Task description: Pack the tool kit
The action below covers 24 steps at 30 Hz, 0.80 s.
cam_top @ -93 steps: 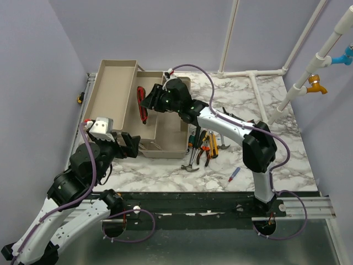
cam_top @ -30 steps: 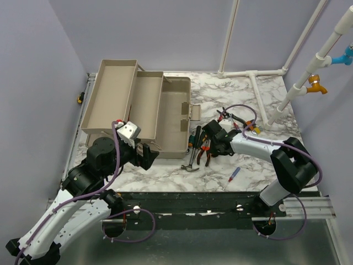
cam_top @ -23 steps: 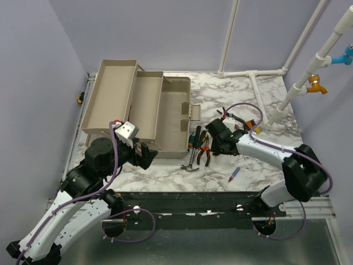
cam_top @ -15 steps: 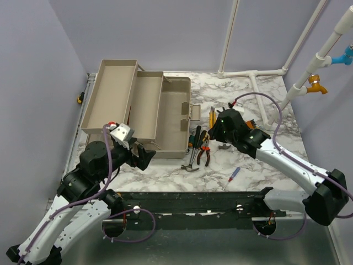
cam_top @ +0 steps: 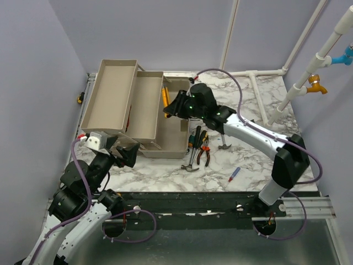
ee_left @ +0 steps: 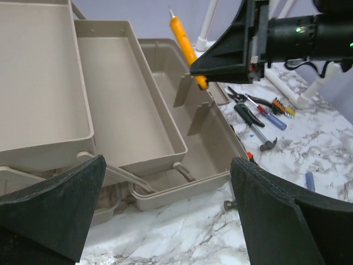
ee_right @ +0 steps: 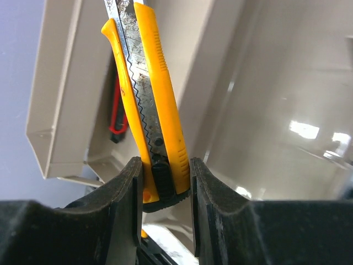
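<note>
Right arm: the right end effector (ee_right: pixel 164 172) is clenching the butt end of a yellow utility knife (ee_right: pixel 148 99), whose body is projecting forward past the fingertips.
Knife position: it is hanging in the air with the open base of the toolbox (cam_top: pixel 165 151) lying just below and ahead of the fingertips.
Left arm: the left end effector (ee_left: pixel 165 165) is standing spread wide, grasping nothing, with the toolbox's front wall just ahead of it.
Handling: the knife is looking light and stiff. Its smooth plastic is likely to pivot in a grip this near one end, so taking it mid-body, clear of the blade end, would be steadier.
Already packed: a red-handled tool (ee_right: pixel 117 113) is lying beyond the knife, under the fold-out tray.
Waiting: the loose tools (cam_top: pixel 199 146) and a hammer (cam_top: pixel 190 164) are lying on the tabletop (cam_top: pixel 165 175), behind the right end effector.
</note>
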Motion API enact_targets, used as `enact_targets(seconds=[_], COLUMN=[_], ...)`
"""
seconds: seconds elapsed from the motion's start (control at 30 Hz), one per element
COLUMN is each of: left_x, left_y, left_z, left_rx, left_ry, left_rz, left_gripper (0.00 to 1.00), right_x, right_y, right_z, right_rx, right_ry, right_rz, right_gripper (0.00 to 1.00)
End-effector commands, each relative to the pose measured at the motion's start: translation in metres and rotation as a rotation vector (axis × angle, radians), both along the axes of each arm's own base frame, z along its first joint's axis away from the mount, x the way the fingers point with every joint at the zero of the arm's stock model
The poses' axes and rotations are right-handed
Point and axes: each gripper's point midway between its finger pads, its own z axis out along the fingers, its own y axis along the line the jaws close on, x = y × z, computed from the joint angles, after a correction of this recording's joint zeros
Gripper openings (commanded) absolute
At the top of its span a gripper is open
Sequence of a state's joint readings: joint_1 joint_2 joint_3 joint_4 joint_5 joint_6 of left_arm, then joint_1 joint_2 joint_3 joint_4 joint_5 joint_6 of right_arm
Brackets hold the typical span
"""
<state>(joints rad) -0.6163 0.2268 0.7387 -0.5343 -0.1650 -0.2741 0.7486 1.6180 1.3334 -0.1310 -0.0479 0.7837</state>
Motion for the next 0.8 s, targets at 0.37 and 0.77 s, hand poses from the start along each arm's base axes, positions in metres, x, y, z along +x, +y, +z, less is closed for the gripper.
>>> enact_targets(seconds=[0.37,0.77], left_x=[0.008,0.008], left_y=[0.001,-0.042], left_z=[0.000,-0.022], left_rx=[0.010,0.095], left_ry=[0.000,0.087], left_rz=[0.028,-0.181], left_gripper=[0.98,0.99], right_x=[0.022,0.018], right_y=[0.112,0.031], right_z=[0.008,0.033], right_rx=[0.104,-0.074], right_ry=[0.002,-0.151], right_rz=[0.091,-0.095], right_gripper=[0.56,0.75])
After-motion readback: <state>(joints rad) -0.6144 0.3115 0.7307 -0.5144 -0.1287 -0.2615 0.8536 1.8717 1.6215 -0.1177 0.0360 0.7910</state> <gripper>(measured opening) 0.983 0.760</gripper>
